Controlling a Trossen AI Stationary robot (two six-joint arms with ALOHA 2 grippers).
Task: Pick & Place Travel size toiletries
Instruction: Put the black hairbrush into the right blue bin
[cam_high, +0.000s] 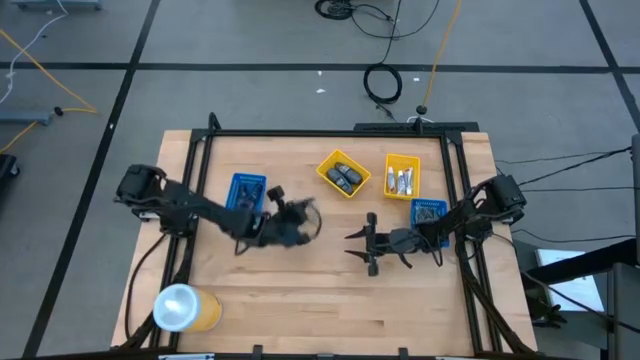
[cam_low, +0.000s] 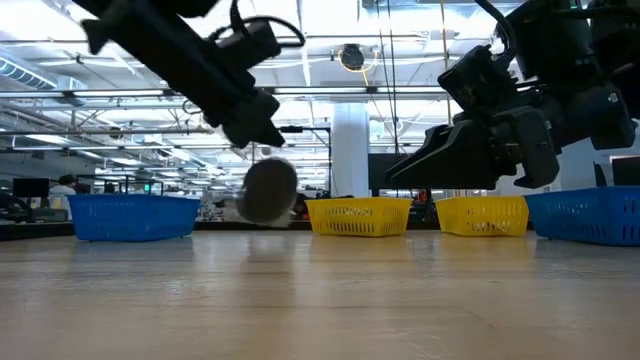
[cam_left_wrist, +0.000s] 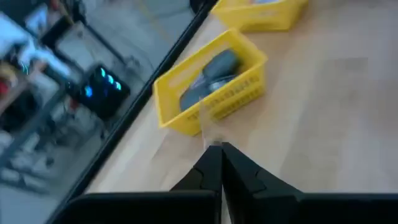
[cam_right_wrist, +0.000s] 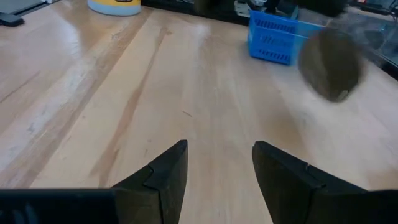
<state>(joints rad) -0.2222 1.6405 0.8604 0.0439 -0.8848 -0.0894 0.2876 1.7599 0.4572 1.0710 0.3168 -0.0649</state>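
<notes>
At the near left corner of the counter (cam_high: 330, 300) stands an orange cup (cam_high: 183, 308) with a whitish top. Farther back on the left sits a blue tray (cam_high: 247, 191). Just right of it, above the middle of the counter, hangs the left hand (cam_high: 300, 222). Its own camera shows its fingers (cam_left_wrist: 211, 168) pressed together with something pale and thin blurred at the tips. In the level view a flat round grey disc (cam_low: 268, 190) shows just under this hand, clear of the wood; whether the fingers pinch it cannot be told, as the disc is blurred.

Farther right and toward the back, a yellow tray (cam_high: 343, 174) set at an angle holds dark oblong bottles (cam_high: 347, 178). Beside it to the right, a second yellow tray (cam_high: 402, 177) holds silvery-white tubes (cam_high: 403, 181).

In front of these trays the right hand (cam_high: 361, 244) hovers low over bare wood, its fingers (cam_right_wrist: 163, 171) spread apart and nothing between them, pointing left toward the left hand. Behind the right arm, at the right edge, lies a second blue tray (cam_high: 430, 211) holding small pieces too small to make out.
</notes>
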